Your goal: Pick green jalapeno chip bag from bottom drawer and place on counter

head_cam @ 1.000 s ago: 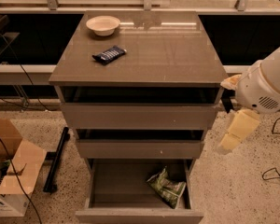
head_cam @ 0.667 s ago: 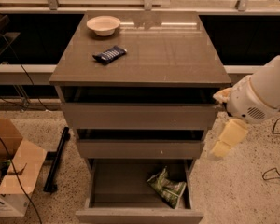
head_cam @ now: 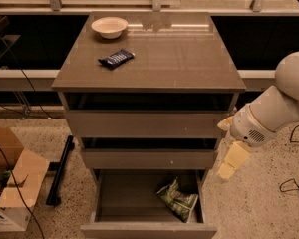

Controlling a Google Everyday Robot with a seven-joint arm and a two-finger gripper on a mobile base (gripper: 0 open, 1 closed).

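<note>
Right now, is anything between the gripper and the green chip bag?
Only the right wall of the bottom drawer: the gripper hangs outside it, off to the right. The green jalapeno chip bag lies uncovered in the open drawer.

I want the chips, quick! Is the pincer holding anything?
Pincer: right of the bottom drawer, holding nothing; fully open.

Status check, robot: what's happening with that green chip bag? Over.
Gripper outside, right of middle drawer. Green chip bag in open bottom drawer, right side, untouched. Nothing covering it.
</note>
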